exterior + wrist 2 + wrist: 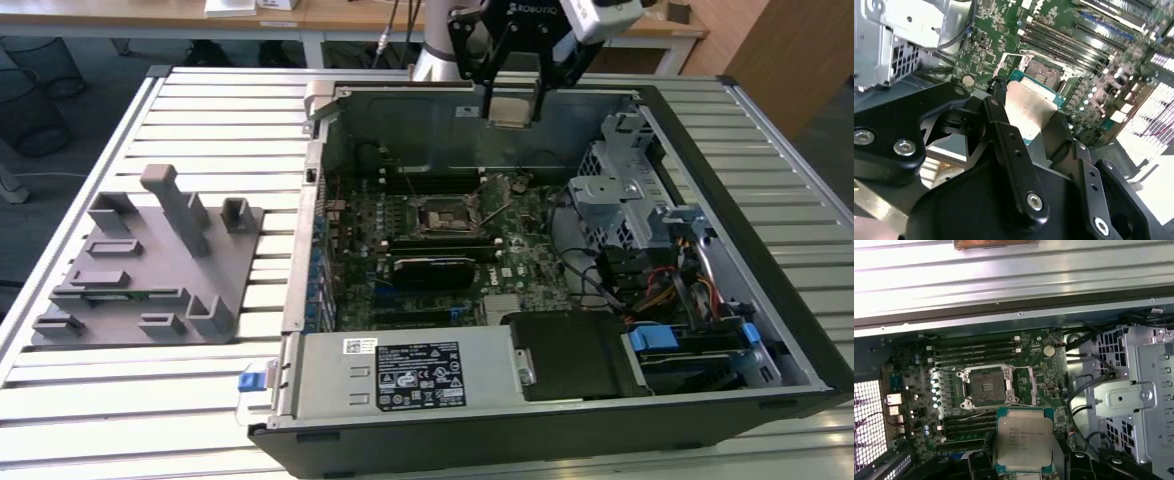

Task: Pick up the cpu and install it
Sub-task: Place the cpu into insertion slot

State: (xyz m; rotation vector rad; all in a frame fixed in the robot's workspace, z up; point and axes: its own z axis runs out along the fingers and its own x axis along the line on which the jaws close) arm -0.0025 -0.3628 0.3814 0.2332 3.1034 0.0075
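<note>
At your wrist, the gripper (1026, 462) is closed on the cpu (1024, 440). Its fingers (1004, 125) clamp two opposite edges, and the chip sits flat with its metal top up. You hold the cpu (1031, 112) in the air, clear of the motherboard (1049, 375). Just past it, below, the socket (986, 387) lies bare inside its metal frame, with memory slots on both sides. In the exterior view your gripper (513, 115) hangs over the open case (747, 200), toward its far wall. Further out, on the exterior view's left, the grey tray (147, 270) rests on the slatted table (200, 110), well apart from the cpu.
</note>
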